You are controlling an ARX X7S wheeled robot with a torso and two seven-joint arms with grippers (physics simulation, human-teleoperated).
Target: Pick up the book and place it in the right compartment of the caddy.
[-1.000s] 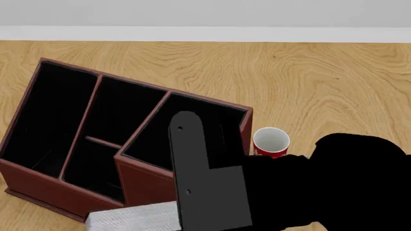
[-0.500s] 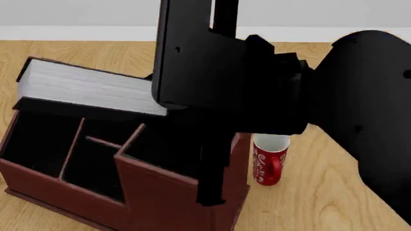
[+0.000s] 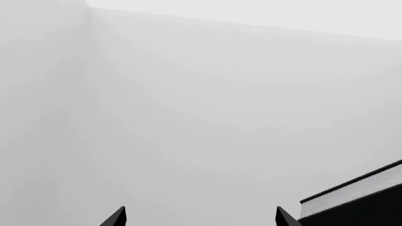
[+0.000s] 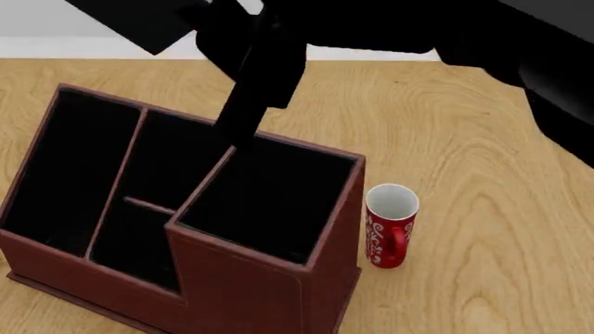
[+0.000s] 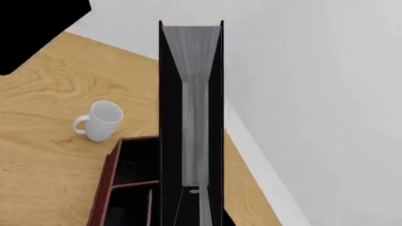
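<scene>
book [image 5: 191, 122] isn't lying across the caddy [image 4: 186, 278] anymore; right arm has swung it up high, and the right compartment [image 4: 269, 198] is bare and black; right jaws look clamped on the book, seen edge-on in the wrist view; left jaws spread wide, holding nothing; red mug [image 4: 390, 226] hasn't budged on the surface [image 4: 483, 174]

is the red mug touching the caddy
Apart. The head view shows a strip of bare wooden table between the red mug and the caddy's side wall all the way down the mug.
</scene>
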